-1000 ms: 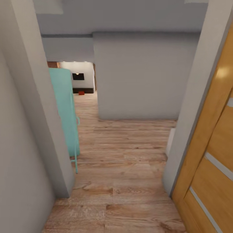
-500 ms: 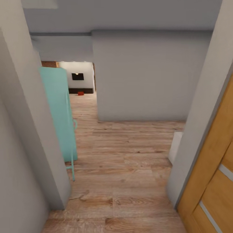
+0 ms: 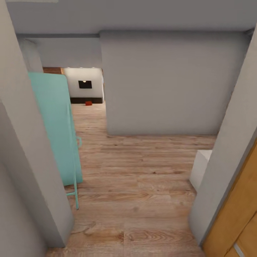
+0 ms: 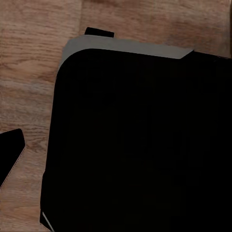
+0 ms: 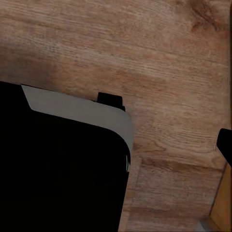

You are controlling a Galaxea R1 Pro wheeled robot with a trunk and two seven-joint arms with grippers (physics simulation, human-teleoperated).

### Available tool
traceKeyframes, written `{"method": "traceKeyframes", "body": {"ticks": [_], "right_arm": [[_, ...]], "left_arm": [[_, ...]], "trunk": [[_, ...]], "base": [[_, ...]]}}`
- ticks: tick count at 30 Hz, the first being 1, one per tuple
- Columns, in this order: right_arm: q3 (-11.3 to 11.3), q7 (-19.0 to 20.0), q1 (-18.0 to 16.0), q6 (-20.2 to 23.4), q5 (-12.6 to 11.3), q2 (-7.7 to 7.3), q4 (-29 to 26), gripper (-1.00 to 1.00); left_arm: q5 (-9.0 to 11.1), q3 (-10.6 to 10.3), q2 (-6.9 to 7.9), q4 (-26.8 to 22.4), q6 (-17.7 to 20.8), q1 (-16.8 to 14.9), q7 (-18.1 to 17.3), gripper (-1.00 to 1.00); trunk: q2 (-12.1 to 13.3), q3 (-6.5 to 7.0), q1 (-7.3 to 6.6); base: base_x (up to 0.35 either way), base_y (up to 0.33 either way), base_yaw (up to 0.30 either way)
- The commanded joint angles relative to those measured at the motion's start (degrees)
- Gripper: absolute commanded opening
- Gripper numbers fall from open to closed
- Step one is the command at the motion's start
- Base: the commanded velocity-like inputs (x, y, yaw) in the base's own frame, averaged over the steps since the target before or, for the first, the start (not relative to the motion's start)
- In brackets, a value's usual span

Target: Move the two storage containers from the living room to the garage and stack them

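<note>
The view has slid forward through the doorway beside the orange-wood door [image 3: 237, 228], toward a distant storage container [image 3: 88, 103] far ahead of the jaws, whose state I cannot tell.

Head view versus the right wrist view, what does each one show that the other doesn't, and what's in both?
The head view alone looks down a hallway: a teal panel leaning at the left, grey walls, and far off a small orange-red container below a black TV. The right wrist view alone looks straight down on a black, grey-edged body. Both share the light wood plank floor and a sliver of the orange-wood door.
</note>
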Motion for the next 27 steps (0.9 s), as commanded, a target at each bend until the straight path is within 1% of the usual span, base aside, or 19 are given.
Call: {"method": "traceKeyframes", "body": {"ticks": [1, 14, 23, 27], "right_arm": [[0.4, -0.2, -0.1, -0.3, 0.0, 0.02, 0.2, 1.00], [0.4, -0.2, -0.1, -0.2, -0.3, -0.02, 0.2, 1.00], [0.4, -0.6, -0.1, 0.0, -0.4, -0.02, 0.2, 1.00], [0.4, -0.7, -0.1, -0.2, 0.0, -0.02, 0.2, 1.00]], "left_arm": [[0.4, 0.0, 0.00, -0.1, 0.0, 0.0, 0.0, 1.00], [0.3, 0.0, 0.09, -0.2, 0.1, 0.0, -0.1, 1.00], [0.4, 0.0, 0.09, -2.2, 0.1, 0.0, 0.0, 1.00], [0.3, 0.0, -0.07, -2.5, 0.2, 0.0, -0.1, 1.00]], "trunk": [[0.0, -0.05, 0.03], [0.0, -0.05, 0.03], [0.0, -0.05, 0.03], [0.0, -0.05, 0.03]], "base": [[0.322, 0.000, 0.000], [0.322, 0.000, 0.000], [0.322, 0.000, 0.000], [0.322, 0.000, 0.000]]}}
